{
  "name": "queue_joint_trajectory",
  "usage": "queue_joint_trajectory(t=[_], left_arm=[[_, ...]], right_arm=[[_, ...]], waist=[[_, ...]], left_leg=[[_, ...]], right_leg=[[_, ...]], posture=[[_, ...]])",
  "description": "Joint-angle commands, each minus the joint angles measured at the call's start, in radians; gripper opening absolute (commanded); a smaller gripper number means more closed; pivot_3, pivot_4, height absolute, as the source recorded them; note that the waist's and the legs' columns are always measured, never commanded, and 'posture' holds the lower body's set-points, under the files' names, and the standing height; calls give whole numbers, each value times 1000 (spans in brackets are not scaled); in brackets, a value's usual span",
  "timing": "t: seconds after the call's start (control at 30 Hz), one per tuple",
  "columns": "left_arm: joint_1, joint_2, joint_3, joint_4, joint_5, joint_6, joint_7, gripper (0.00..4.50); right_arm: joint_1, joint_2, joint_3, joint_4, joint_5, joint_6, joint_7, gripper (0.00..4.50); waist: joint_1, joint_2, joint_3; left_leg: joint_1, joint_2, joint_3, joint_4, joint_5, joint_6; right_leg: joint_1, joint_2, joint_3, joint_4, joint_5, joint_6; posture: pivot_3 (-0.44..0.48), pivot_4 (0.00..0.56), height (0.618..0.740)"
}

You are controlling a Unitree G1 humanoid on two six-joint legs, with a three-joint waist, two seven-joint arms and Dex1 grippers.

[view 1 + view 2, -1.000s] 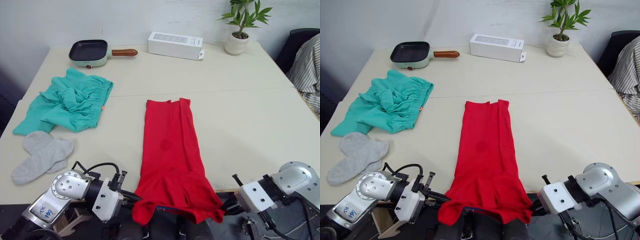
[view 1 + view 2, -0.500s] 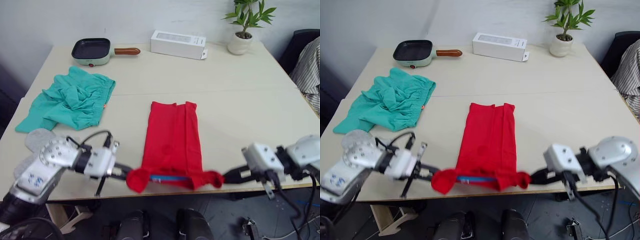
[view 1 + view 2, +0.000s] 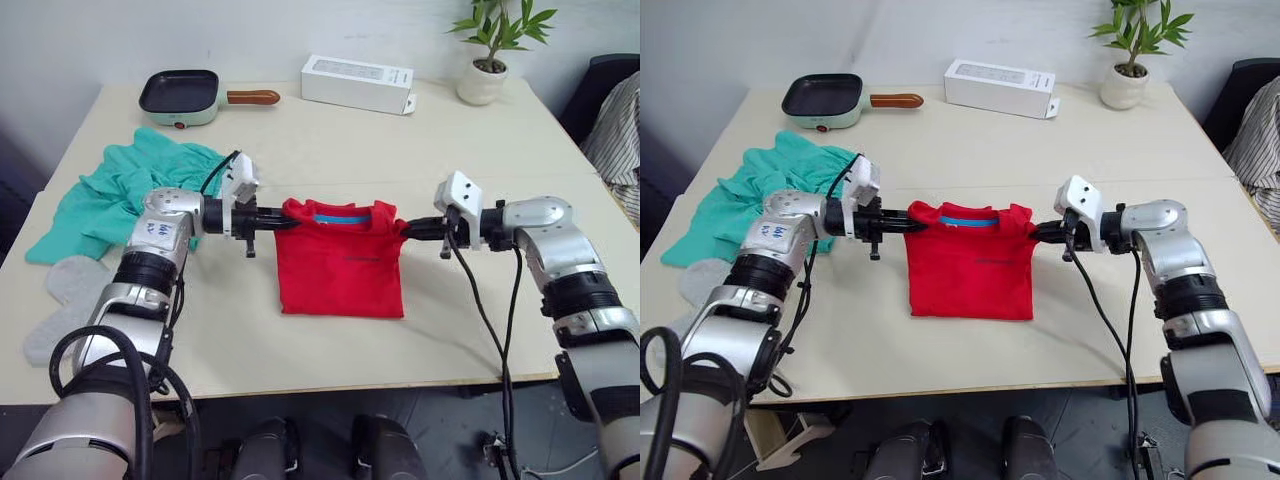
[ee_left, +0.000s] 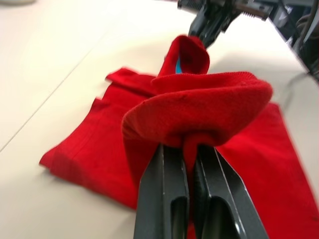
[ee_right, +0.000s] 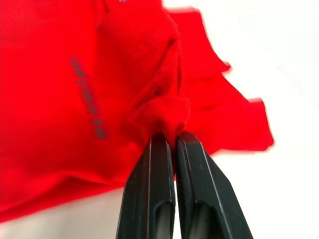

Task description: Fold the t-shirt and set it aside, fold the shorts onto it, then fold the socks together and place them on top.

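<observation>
The red t-shirt (image 3: 340, 268) lies doubled over in the middle of the table, its blue collar label facing up at the far edge. My left gripper (image 3: 280, 222) is shut on the shirt's left far corner, the cloth bunched between the fingers (image 4: 164, 189). My right gripper (image 3: 405, 228) is shut on the right far corner, also seen up close (image 5: 173, 137). The teal shorts (image 3: 105, 195) lie crumpled at the left, partly behind my left arm. The grey socks (image 3: 52, 292) lie near the left front edge, partly covered by that arm.
A green-rimmed frying pan (image 3: 180, 95) with a wooden handle, a white box (image 3: 357, 82) and a potted plant (image 3: 490, 60) stand along the far edge. Striped cloth (image 3: 620, 120) hangs on a chair beyond the right edge.
Both grippers carried the shirt's near end up off the table's front edge and over to the far end, doubling the shirt. The camera view shifted too.
</observation>
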Motion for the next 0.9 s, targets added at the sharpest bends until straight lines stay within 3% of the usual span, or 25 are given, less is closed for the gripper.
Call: queue_joint_trajectory(t=[0.03, 0.17, 0.7, 0.83, 0.87, 0.9], left_arm=[[-64, -33, 40, 136, 55, -99, 25, 22], [-110, -79, 83, 234, 78, -137, 75, 22], [-125, -135, 196, 334, 171, -212, 338, 22], [-120, -131, 203, 337, 203, -214, 447, 920], [-118, -130, 205, 336, 209, -219, 470, 1297], [-115, -126, 213, 334, 209, -221, 490, 1559]], right_arm=[[-60, 20, -48, 117, -40, -73, -38, 0], [-94, 56, -72, 222, -74, -144, -117, 0], [-151, 163, -150, 424, -150, -293, -284, 0], [-156, 194, -199, 433, -115, -258, -318, 0], [-155, 198, -206, 430, -118, -266, -331, 539], [-150, 199, -211, 426, -126, -290, -353, 727]], waist=[[-7, 0, 0], [-11, 0, 0], [-34, 0, 0], [-35, 0, 0], [-36, 0, 0], [-36, 0, 0]], left_leg=[[-1, 0, 0, 0, 0, 0], [-9, 0, -1, 5, 0, 1], [-9, -1, -1, 5, 2, 2], [-9, -2, -1, 5, 2, 2], [-9, -2, -2, 5, 2, 2], [-9, -2, -2, 5, 2, 2]], right_leg=[[-1, 0, 0, 1, 0, 0], [-10, -1, 0, 7, 0, 0], [-10, -2, 1, 11, 0, 0], [-10, -3, 1, 12, 0, 0], [-10, -3, 1, 12, 0, 0], [-10, -3, 1, 12, 0, 0]], posture=[[0, 150, 740], [0, 150, 740], [0, 150, 740], [0, 150, 740], [0, 150, 740], [0, 150, 740]])
